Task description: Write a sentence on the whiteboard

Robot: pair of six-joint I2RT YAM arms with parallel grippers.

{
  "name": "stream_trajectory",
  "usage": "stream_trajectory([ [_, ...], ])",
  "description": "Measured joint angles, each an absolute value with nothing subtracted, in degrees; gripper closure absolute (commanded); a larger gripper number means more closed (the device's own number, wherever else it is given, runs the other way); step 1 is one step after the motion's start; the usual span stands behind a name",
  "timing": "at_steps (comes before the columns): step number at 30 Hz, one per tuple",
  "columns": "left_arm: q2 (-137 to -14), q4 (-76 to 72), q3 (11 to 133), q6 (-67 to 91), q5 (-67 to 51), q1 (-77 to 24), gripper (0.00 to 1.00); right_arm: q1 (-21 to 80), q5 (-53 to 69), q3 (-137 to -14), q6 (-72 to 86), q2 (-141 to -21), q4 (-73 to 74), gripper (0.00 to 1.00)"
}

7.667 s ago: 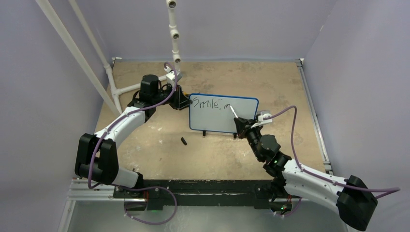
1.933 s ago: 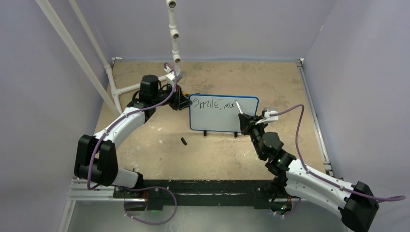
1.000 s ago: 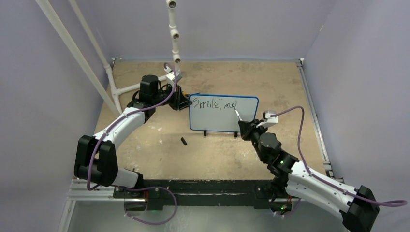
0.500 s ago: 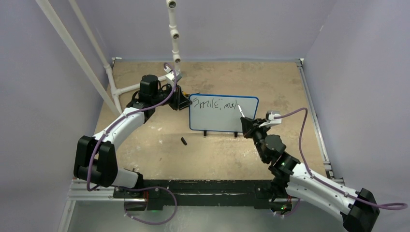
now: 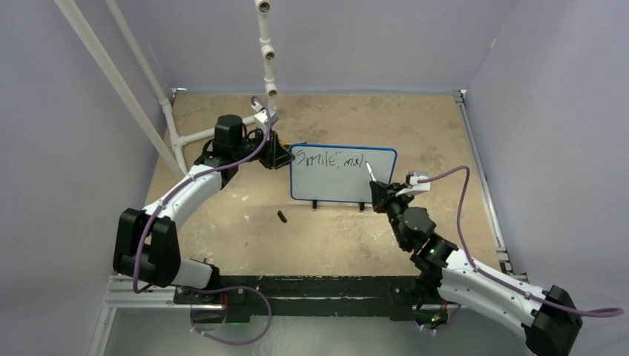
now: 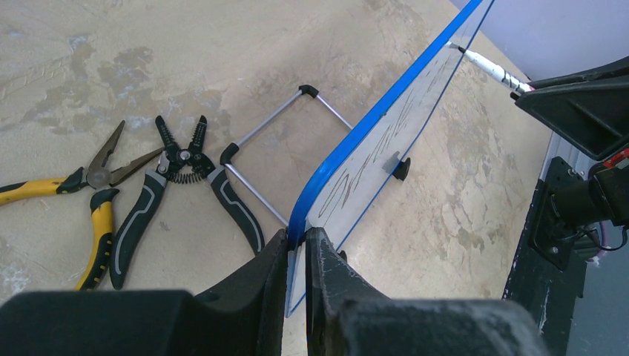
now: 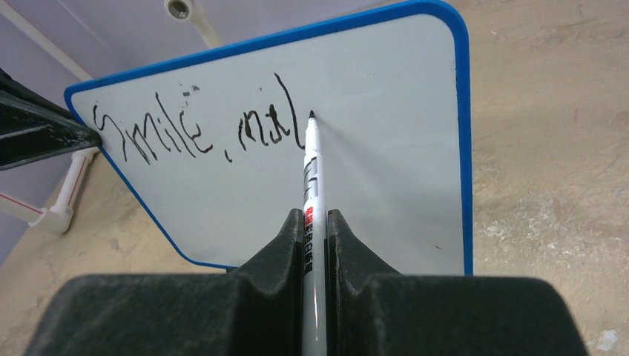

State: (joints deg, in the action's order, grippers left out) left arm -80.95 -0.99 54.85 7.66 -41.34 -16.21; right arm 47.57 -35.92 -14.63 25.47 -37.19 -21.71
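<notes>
The small white whiteboard [image 5: 337, 185] with a thin blue round-cornered frame stands upright near the middle of the tan, mottled table [image 5: 423, 126], its black feet on the surface. Along its top runs the sentence [image 7: 196, 132] in thin black marker, so far reading about "Smile, mal". Some seconds earlier only "Smile," and the start of an "m" were there, so several strokes have been added since.

A slim white marker [image 7: 310, 189] with a black tip touches the board's face just right of the last stroke. Its tip sits farther right than it did a second ago. The right gripper [image 7: 314, 219] is clamped on the marker's barrel, its black fingers pressed to either side.

The left gripper [image 6: 297, 251] pinches the board's upper left corner between its closed jaws, in the same place as in all the earlier views; the board has not shifted.

Behind the board lie yellow-handled pliers [image 6: 70, 211] and black-handled wire strippers [image 6: 159, 200], touching. A small black cap [image 5: 282, 216] lies on the table in front, well apart from the board.
</notes>
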Motion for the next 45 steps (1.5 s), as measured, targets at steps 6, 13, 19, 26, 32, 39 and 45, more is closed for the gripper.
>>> stream_trajectory([
  [6, -80.95, -0.99, 54.85, 7.64, -41.32, -16.21, 1.0, 47.59, -34.92, -14.63, 25.39, -39.79, -22.85, 1.0],
  [13, -80.95, -0.99, 54.85, 7.64, -41.32, -16.21, 1.0, 47.57, -34.35, -14.63, 24.84, -40.12, -24.05, 1.0],
  [19, -80.95, -0.99, 54.85, 7.64, -41.32, -16.21, 1.0, 47.57, -34.59, -14.63, 25.08, -40.12, -23.86, 1.0],
  [26, -80.95, -0.99, 54.85, 7.64, -41.32, -16.21, 1.0, 47.59, -35.05, -14.66, 27.42, -40.1, -21.91, 1.0],
  [32, -80.95, -0.99, 54.85, 7.64, -41.32, -16.21, 1.0, 47.59, -35.18, -14.66, 29.32, -40.05, -19.46, 1.0],
  [39, -80.95, -0.97, 54.85, 7.64, -41.34, -16.21, 1.0, 47.57, -35.0, -14.55, 29.1, -37.08, -18.46, 1.0],
  [45, -80.95, -0.99, 54.85, 7.64, -41.34, -16.21, 1.0, 47.57, -35.07, -14.35, 28.05, -34.57, -19.38, 1.0],
])
